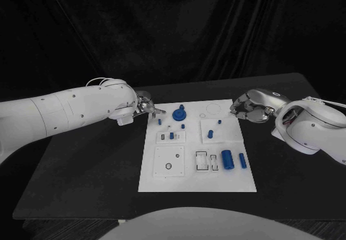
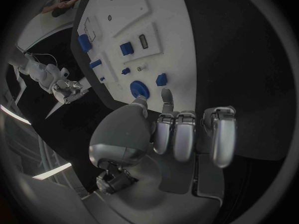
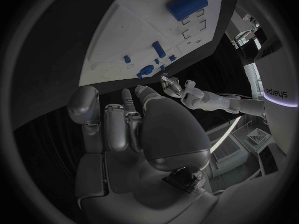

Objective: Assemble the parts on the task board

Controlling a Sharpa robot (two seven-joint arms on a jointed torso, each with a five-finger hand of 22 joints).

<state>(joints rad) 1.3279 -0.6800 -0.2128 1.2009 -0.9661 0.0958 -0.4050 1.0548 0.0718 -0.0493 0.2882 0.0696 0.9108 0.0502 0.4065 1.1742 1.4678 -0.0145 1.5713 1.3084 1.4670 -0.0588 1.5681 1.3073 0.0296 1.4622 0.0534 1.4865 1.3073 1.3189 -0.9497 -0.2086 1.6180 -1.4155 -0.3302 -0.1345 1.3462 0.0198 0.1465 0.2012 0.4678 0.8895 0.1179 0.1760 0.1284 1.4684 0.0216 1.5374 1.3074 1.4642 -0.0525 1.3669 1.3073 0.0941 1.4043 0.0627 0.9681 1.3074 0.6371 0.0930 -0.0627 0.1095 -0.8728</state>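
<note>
The white task board (image 1: 216, 180) lies lengthwise in the middle of the black table. On it, a round blue knobbed part (image 1: 180, 116) sits near the far end, a blue peg (image 1: 210, 133) further in, and a large blue cylinder (image 1: 228, 159) with a slimmer one (image 1: 242, 160) beside it toward the near right. My left hand (image 1: 146, 106) hovers at the board's far left corner, fingers loosely bent, holding nothing; its wrist view shows the hand (image 2: 181, 134) just short of the round part (image 2: 139, 90). My right hand (image 1: 249, 107) hangs empty by the far right corner.
One small blue piece sits in a raised plate on the board's left half. Bare black table (image 1: 79, 170) surrounds the board on both sides. A dark curtain closes off the back.
</note>
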